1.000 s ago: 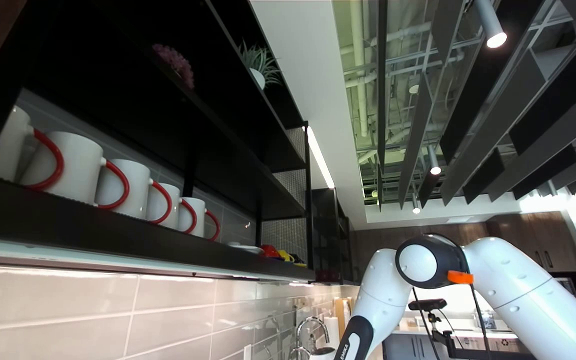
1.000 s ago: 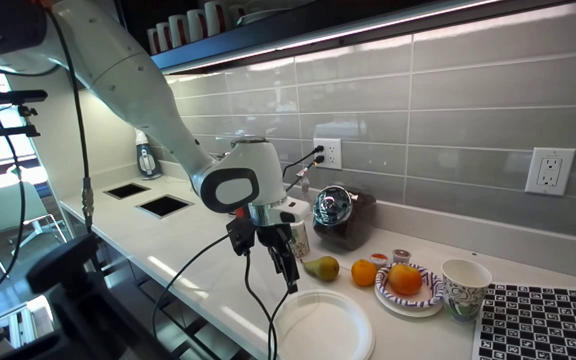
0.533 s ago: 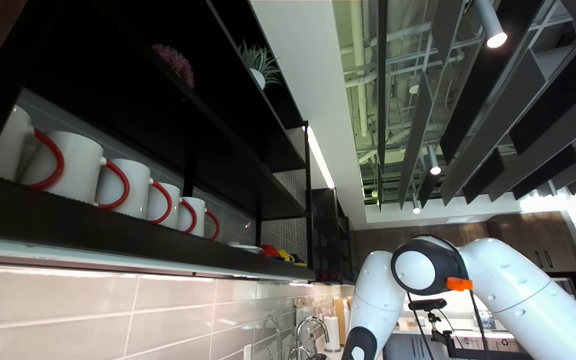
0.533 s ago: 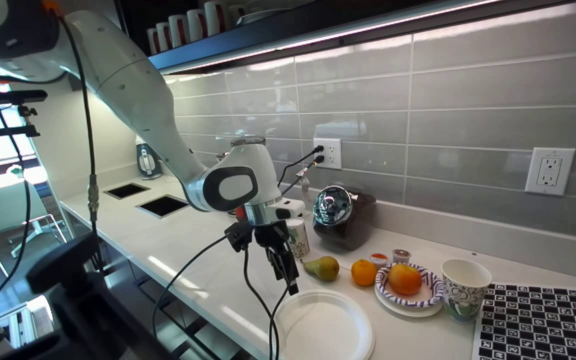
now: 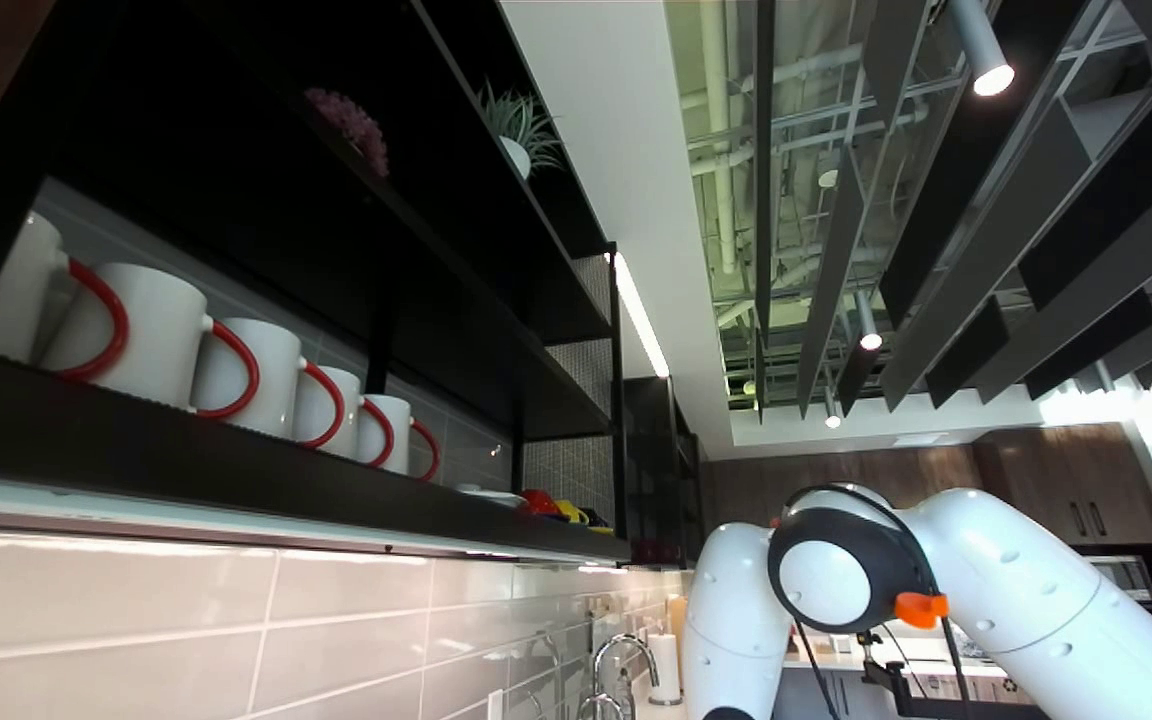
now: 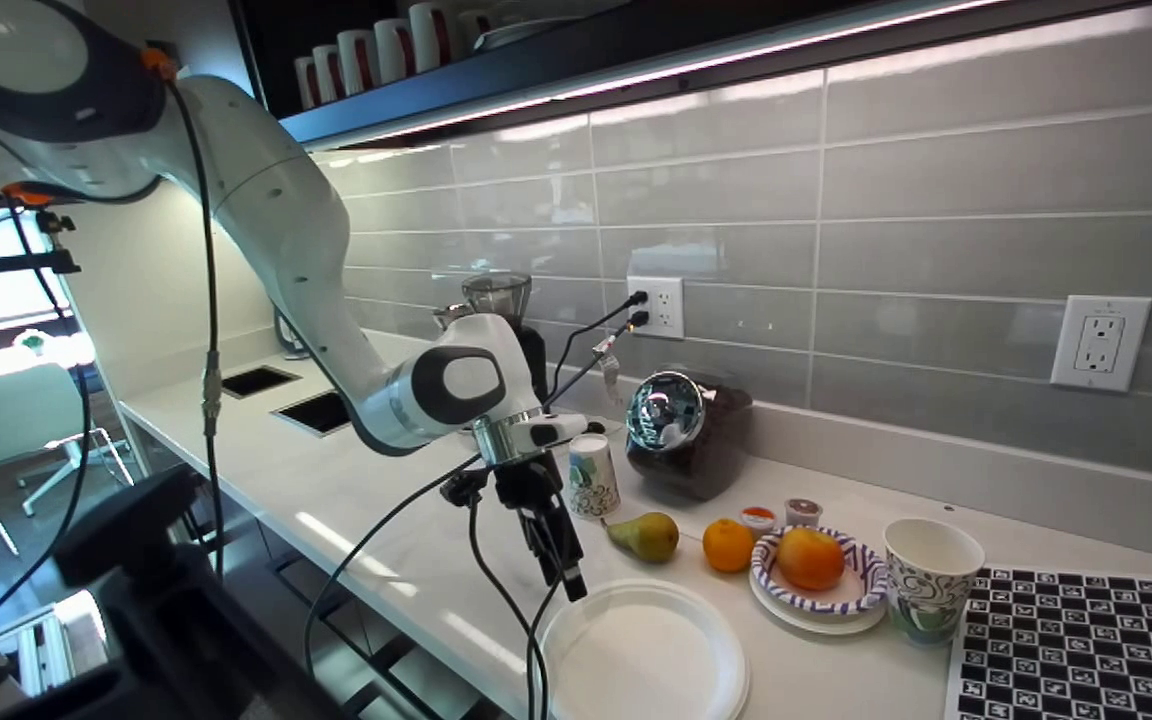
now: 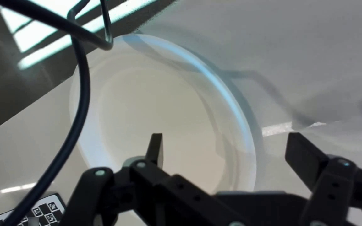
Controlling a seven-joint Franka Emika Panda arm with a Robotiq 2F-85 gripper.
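Close by the white plate (image 7: 156, 103) in the wrist view, the gripper (image 7: 225, 146) is hanging with its fingers (image 7: 305, 157) spread really wide and it's holding zilch, one finger showing against the plate and the other sticking out past the rim. A black cable (image 7: 85, 83) is looping down the left there, btw. Over in an exterior view, the gripper's pointing down by the plate's far-left rim, and I can't tell if they're touching. A green pear (image 6: 646, 538) is lying off to the right of it, an orange (image 6: 727, 546) is sitting next along, then a patterned bowl (image 6: 871, 575) is holding a reddish fruit (image 6: 809, 558), and a paper cup (image 6: 931, 585) is standing right of that. Also in an exterior view, the arm (image 5: 821, 585) is standing bent on the right, while white mugs (image 5: 161, 330) are lining the black shelf (image 5: 266, 468) on the left.
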